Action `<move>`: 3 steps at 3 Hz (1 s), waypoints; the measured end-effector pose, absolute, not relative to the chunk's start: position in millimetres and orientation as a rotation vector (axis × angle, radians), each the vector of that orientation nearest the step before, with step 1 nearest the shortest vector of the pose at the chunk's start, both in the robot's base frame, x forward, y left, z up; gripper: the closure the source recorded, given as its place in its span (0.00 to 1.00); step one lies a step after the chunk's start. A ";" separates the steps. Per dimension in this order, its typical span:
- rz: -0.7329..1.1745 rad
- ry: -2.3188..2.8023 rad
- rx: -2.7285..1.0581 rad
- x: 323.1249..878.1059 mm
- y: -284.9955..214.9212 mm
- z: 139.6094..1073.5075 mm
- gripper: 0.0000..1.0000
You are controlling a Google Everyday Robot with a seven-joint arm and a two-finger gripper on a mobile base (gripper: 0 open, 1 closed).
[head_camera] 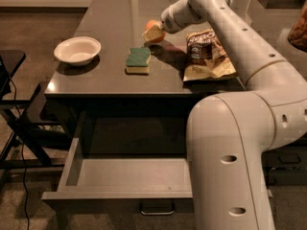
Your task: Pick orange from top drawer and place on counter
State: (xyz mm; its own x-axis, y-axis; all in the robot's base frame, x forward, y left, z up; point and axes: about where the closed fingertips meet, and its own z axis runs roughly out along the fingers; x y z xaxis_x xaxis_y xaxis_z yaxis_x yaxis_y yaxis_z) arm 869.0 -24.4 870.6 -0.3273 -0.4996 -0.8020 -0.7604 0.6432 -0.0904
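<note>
Most of the task looks done. In the camera view the gripper (154, 32), just beyond the sponge (138, 59), grips the orange (152, 25) low over the counter (115, 13). The top drawer (129, 177), below the sponge, stands open. Setting down and release remain.

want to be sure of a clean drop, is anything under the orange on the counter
Nothing visible. The claw holds the orange over bare counter; the sponge lies nearer the front, the chip bag off to one side.

Gripper (153, 31) with orange (154, 24) above counter (115, 13), bowl (77, 50) and sponge (138, 60) left, bag (207, 54) right, top drawer (120, 199) below.
</note>
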 end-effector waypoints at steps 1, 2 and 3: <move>0.403 2.012 -0.986 864.7 -29.3 856.3 1.00; 0.407 2.015 -0.988 863.0 -31.3 855.3 1.00; 0.407 2.015 -0.989 863.0 -31.3 855.3 0.83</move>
State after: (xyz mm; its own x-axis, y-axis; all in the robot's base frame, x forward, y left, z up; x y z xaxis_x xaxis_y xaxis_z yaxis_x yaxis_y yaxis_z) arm 863.0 -31.3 855.3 -0.3415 -0.4971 -0.7977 -0.7678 0.6371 -0.0683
